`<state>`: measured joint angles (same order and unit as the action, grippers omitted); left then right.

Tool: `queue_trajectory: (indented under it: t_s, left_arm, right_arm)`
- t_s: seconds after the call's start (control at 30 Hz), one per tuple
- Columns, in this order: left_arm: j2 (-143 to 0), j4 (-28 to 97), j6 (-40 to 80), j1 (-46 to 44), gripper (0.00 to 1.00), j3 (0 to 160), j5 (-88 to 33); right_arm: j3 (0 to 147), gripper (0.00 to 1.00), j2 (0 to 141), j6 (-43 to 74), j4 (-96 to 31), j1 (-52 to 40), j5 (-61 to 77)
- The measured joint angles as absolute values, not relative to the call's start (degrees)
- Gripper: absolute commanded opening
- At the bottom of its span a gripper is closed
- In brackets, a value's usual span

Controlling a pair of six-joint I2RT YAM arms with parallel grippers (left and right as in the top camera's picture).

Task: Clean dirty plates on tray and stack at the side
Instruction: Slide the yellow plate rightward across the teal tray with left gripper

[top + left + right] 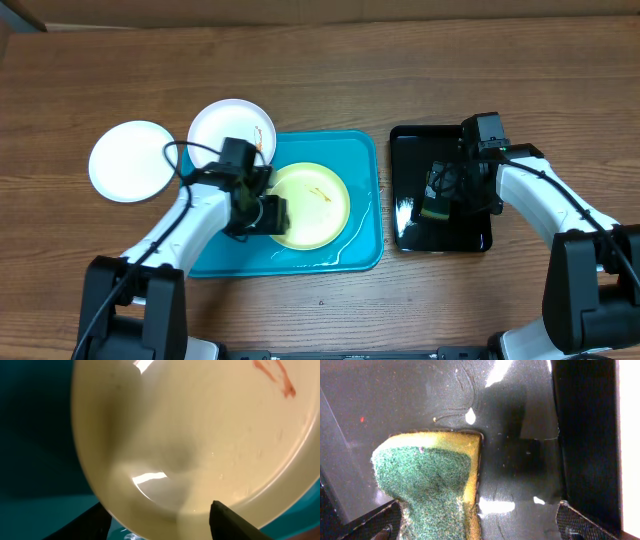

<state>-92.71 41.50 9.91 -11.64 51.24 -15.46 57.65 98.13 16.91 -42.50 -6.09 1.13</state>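
The pale yellow-green plate [312, 205] lies on the turquoise tray [360, 150] with thin orange smears near its middle. My left gripper [272, 214] is open at the plate's left rim. In the left wrist view the plate [200, 435] fills the frame and its rim runs between my spread fingers [157, 525], right finger over the plate, left finger over the tray [30, 435]. A white plate [232, 128] with brown-orange smears overlaps the tray's far left corner. A clean-looking white plate [130, 160] lies on the table to the left. My right gripper [440, 192] is open.
A glossy black tray [410, 150] stands right of the turquoise tray. A green-and-yellow sponge [427, 480] lies in the wet black tray [520, 410], between my right fingers [477, 525], against the left one. It also shows in the overhead view [434, 212].
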Motion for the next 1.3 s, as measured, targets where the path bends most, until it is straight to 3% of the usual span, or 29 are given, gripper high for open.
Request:
queue_trajectory:
  t_s: [0.47,0.57,0.67,0.97,1.0,1.3]
  left_arm:
    - [-92.71,42.15,12.38,-16.08,0.67,51.24,-12.99]
    - [-92.71,42.11,15.70,-16.53,0.61,51.24,-9.76]
    - [-92.71,41.65,18.15,-16.60,0.47,51.24,-8.40]
    - [-94.63,40.21,19.66,-19.55,0.42,51.24,-6.74]
    - [-95.02,40.23,19.73,-19.55,0.38,51.24,-6.33]
    - [-95.64,39.40,18.76,-19.68,0.26,51.35,-1.13]
  right_arm:
    - [57.65,1.00,98.13,16.93,-42.54,-6.09,1.13]
    - [57.65,1.00,98.13,16.91,-42.52,-6.11,1.13]
    - [57.65,1.00,98.13,16.91,-42.50,-6.09,1.13]
    - [57.65,1.00,98.13,16.91,-42.52,-6.09,1.13]
    - [57.65,1.00,98.13,16.91,-42.50,-6.09,1.13]
    - [57.65,1.00,98.13,16.88,-42.52,-6.09,1.13]
